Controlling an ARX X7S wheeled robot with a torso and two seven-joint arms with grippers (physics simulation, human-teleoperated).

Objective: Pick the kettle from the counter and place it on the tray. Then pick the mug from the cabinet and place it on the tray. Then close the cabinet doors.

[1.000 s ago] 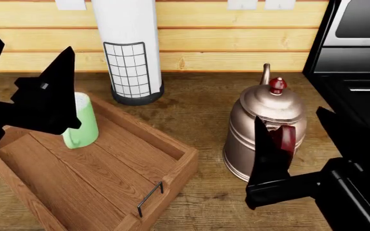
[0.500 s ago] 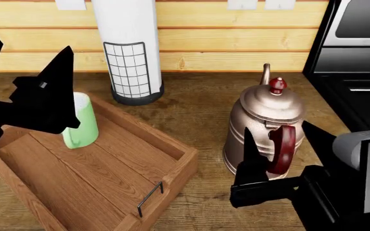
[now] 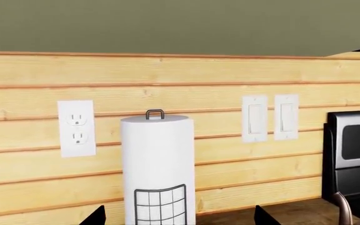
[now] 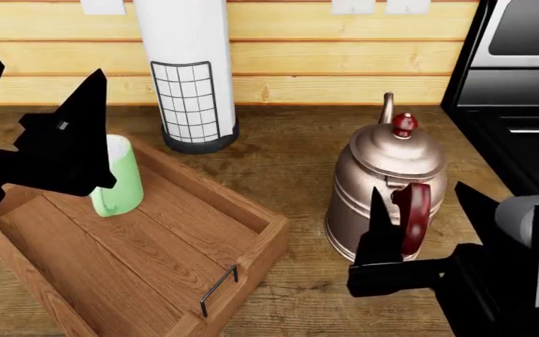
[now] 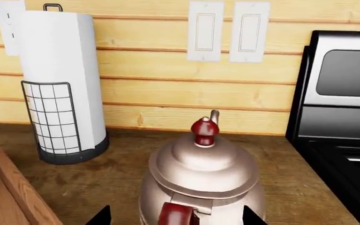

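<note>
The copper-pink kettle (image 4: 387, 175) stands upright on the wood counter (image 4: 288, 154), right of the tray. Its dark red handle (image 4: 412, 217) faces me. My right gripper (image 4: 417, 193) is open, one black finger on each side of that handle and apart from it. The right wrist view shows the kettle (image 5: 198, 173) and its handle (image 5: 176, 215) between the open gripper (image 5: 175, 216). The pale green mug (image 4: 120, 179) stands in the far corner of the wooden tray (image 4: 166, 274), partly hidden by my left gripper (image 4: 43, 70), which is open above it. The cabinet and its doors are out of view.
A white paper roll in a black wire holder (image 4: 187, 70) stands against the plank wall behind the tray, and shows in the left wrist view (image 3: 158, 164). The black stove (image 4: 522, 105) borders the counter at the right, close to the kettle.
My right gripper has shifted slightly lower and nearer, so more of the red handle shows between its fingers. The kettle, mug, tray and left gripper have not moved.
</note>
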